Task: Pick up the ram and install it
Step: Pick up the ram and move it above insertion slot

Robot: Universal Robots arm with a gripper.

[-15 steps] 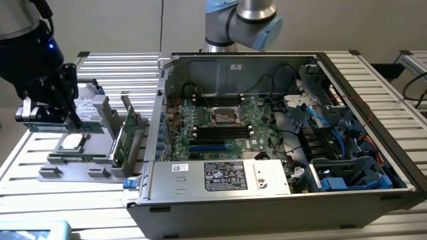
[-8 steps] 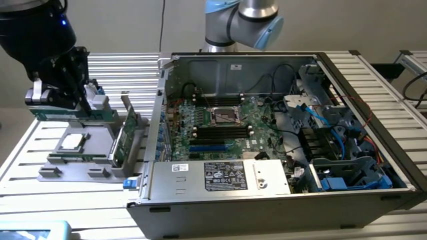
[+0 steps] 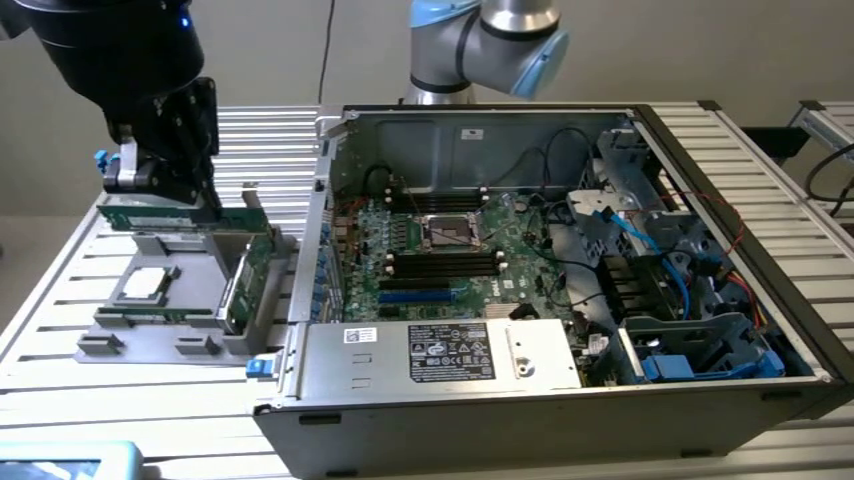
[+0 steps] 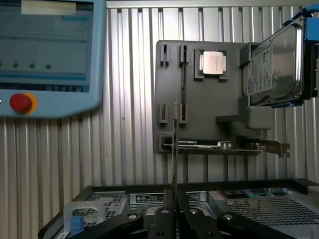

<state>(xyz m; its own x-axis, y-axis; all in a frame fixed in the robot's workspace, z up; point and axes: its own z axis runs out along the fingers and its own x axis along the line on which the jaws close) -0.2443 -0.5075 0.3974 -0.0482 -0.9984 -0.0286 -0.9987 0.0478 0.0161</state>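
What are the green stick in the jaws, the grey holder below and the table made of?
The ram: green circuit board, likely fibreglass laminate, matt. The grey holder: probably plastic, dull and uniformly grey. The table: ribbed silvery metal, likely aluminium, from its sheen.

The black gripper (image 3: 167,200), clamped on the long thin green ram stick (image 3: 160,215), hangs in open air above the flat grey plastic holder tray (image 3: 100,345). Between it and the open grey metal computer case (image 3: 534,430) stand two barriers: the broad green expansion card (image 3: 247,285), upright at the tray's edge, and the case's raised side wall (image 3: 320,190). Inside, the green motherboard (image 3: 514,255) lies open from above. Its long black slots (image 3: 441,262) are clear on top, hemmed by loose black and blue cables (image 3: 630,230) towards the exterior view's right and by the labelled silver metal box (image 3: 447,350) in front.
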